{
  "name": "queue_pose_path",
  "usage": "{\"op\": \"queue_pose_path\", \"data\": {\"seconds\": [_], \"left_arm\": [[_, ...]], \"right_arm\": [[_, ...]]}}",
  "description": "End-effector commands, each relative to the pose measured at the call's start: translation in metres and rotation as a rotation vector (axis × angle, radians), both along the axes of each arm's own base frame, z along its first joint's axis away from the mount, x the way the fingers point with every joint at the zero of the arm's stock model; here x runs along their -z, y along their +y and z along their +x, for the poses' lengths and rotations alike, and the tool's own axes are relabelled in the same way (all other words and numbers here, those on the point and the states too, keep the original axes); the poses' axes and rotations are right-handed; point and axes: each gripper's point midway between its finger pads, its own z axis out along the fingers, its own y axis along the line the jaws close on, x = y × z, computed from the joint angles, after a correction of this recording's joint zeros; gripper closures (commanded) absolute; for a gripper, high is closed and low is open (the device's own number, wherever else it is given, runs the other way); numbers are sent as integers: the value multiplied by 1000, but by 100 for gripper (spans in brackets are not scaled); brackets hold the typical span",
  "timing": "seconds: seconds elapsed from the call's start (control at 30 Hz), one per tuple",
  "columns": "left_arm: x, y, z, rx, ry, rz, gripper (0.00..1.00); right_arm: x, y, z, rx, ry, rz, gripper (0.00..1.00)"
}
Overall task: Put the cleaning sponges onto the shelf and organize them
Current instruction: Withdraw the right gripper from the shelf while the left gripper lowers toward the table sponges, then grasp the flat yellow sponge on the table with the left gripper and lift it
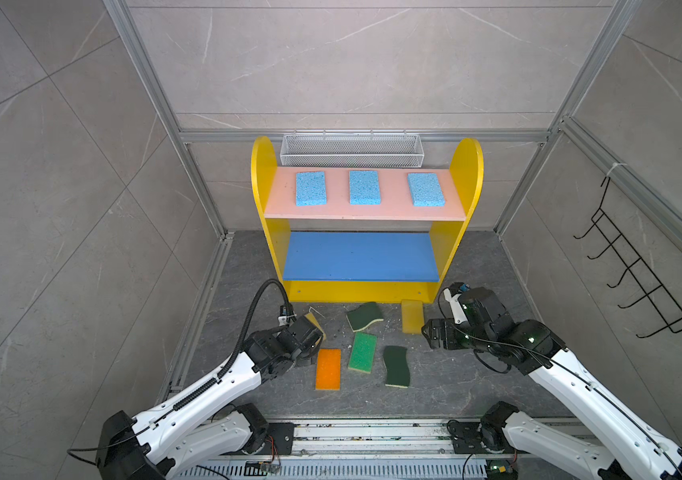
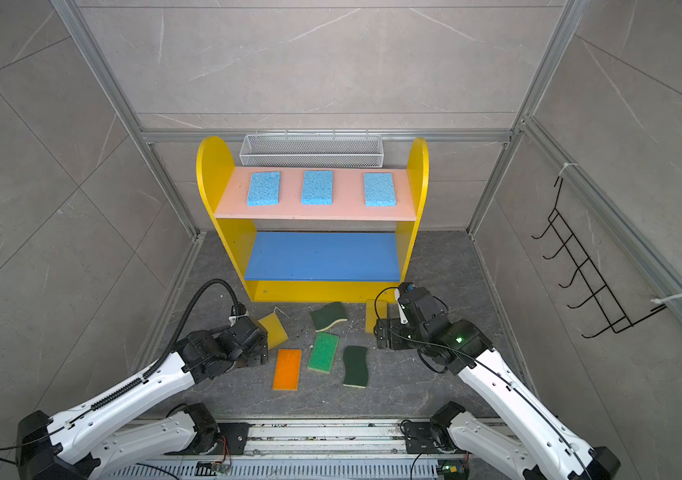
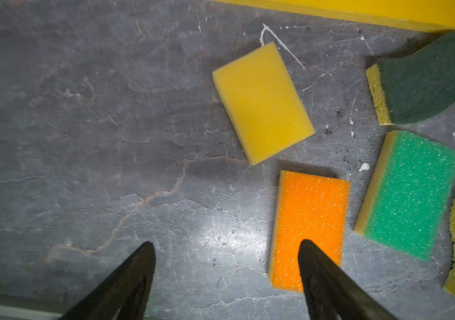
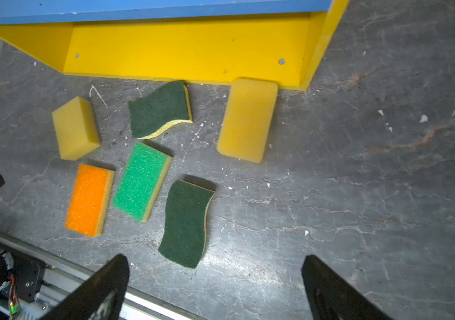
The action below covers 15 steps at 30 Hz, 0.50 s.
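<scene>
Blue sponges [image 1: 310,188], three in a row on the shelf's [image 1: 467,166] pink top board, six other sponges [image 1: 363,352] loose on the grey floor [image 1: 455,382] before it, left gripper [image 3: 226,243] parted and empty by the orange sponge [image 3: 309,221], right gripper [image 4: 215,257] spread wide, holding nothing.

shelf [image 1: 467,174]: yellow sides, pink board, blue board
upper sponges [image 1: 364,187]: light blue
wavy sponges [image 4: 184,224]: dark green, yellow backing
</scene>
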Motion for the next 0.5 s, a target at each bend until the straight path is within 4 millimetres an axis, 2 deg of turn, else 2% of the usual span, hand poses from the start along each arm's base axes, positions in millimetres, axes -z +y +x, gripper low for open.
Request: {"op": "queue_pose_path", "data": {"seconds": [0.0, 0.23, 0.47], "left_arm": [[-6, -24, 16, -42, -100, -189, 15], [19, -11, 11, -92, -60, -119, 14], [37, -12, 20, -143, -55, -85, 13]], "right_arm": [[5, -10, 6, 101, -26, 7, 1], [46, -14, 0, 148, 36, 9, 1], [72, -22, -7, 225, 12, 65, 1]]}}
